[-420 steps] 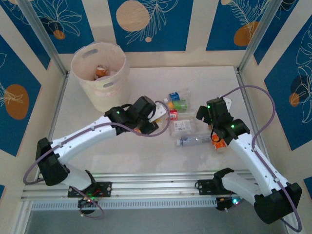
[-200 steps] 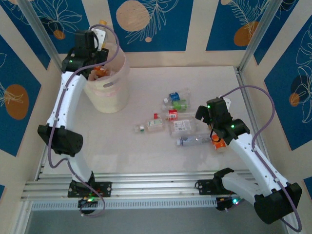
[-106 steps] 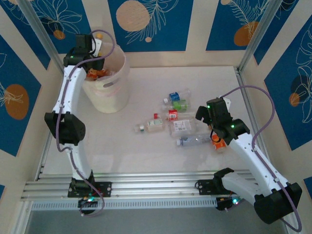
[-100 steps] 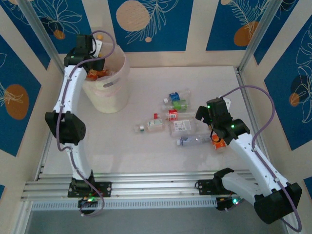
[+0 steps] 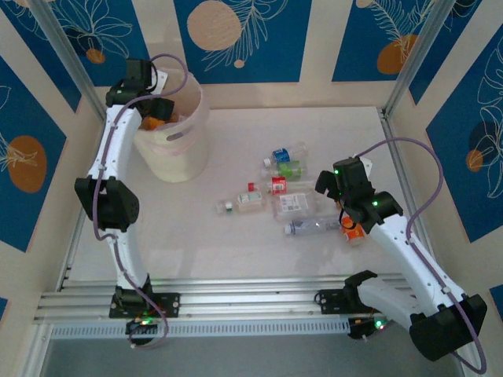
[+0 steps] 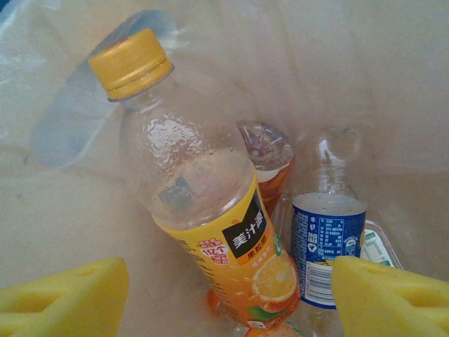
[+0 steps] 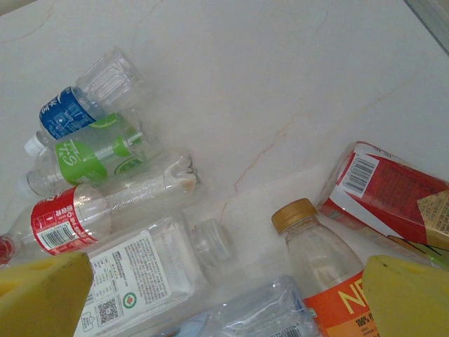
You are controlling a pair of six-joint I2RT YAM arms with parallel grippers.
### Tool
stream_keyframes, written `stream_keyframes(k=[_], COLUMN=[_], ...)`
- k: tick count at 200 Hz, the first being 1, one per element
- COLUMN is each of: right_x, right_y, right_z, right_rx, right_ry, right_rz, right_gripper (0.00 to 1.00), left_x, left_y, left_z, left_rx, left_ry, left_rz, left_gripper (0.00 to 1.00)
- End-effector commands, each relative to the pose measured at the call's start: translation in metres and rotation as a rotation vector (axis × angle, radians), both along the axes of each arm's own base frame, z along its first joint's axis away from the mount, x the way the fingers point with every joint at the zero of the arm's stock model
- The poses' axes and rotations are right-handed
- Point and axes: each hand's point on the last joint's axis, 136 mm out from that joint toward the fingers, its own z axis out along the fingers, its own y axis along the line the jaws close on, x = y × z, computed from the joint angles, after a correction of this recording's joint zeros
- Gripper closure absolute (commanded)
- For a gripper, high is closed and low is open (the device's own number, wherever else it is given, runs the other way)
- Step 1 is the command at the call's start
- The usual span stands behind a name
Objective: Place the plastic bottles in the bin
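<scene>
White table (image 7: 280, 70) and bottles (image 7: 91, 151) lie below the right gripper (image 7: 224, 302), jaws open. Left gripper (image 6: 228, 298) stands open inside the bin (image 5: 185, 145); blue-patterned walls (image 5: 236, 39) behind.

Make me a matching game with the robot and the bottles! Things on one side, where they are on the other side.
Things:
1. juice bottle with yellow cap
2. green-label bottle
3. bin
4. right gripper

Places:
A. standing at the far left of the table
B. open, up above the table
C. inside the bin
D. lying on its side on the table

Pairs: 1-C, 2-D, 3-A, 4-B
</scene>
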Motion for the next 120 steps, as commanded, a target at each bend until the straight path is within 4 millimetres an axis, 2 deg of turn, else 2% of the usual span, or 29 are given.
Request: stream_keyframes(k=[1, 25, 60, 97, 120], right_x=[0.000, 0.000, 0.000, 0.001, 0.001], right_y=[0.002, 0.001, 0.001, 0.002, 0.003], right_z=[0.010, 0.010, 0.011, 0.009, 0.008], right_rx=[0.021, 0.020, 0.018, 0.023, 0.027], right_ry=[-0.025, -0.025, -0.028, -0.027, -0.028], right_rz=[-0.005, -0.007, -0.006, -0.006, -0.007], right_gripper=[0.01, 0.01, 0.01, 0.01, 0.01], left_x=[0.001, -0.001, -0.013, -0.043, -0.065], left_y=[-0.003, -0.005, -0.014, -0.034, -0.058], left_z=[0.002, 0.021, 0.070, 0.130, 0.155], left_rx=[-0.021, -0.047, -0.134, -0.254, -0.365], left_ry=[0.005, -0.037, -0.145, -0.269, -0.304], left_rz=[-0.014, -0.004, 0.002, -0.049, -0.129], left_gripper=[0.24, 0.24, 0.22, 0.17, 0.13])
